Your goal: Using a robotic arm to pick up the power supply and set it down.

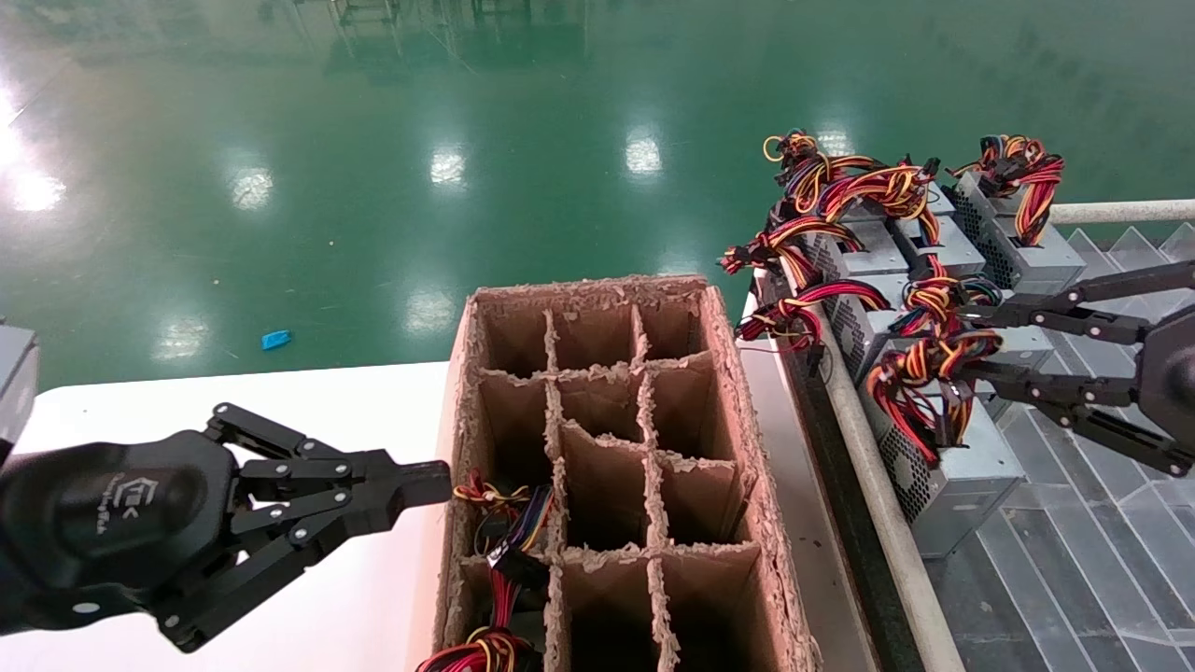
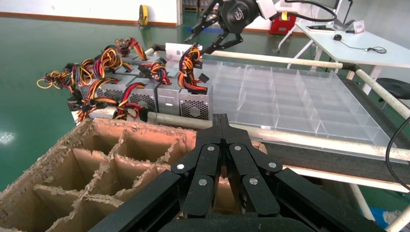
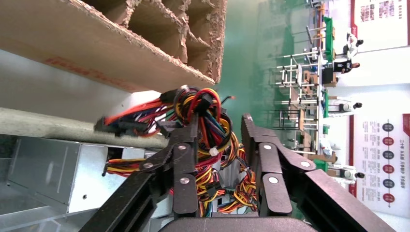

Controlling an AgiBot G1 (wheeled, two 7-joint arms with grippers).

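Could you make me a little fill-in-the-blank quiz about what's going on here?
1. The left claw is ____, beside the cardboard box.
2. The right claw is open around a power supply's ____.
3. The box is split by cardboard ____.
4. The floor is ____.

Missing words: shut; wires; dividers; green

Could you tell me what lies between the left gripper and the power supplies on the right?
In the head view, the divided cardboard box stands between the left gripper and the power supplies, along with a white rail.

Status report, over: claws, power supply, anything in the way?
Right claw open around the power supply wire bundle. Left claw shut, beside the cardboard box. Neighbouring supplies crowd close.
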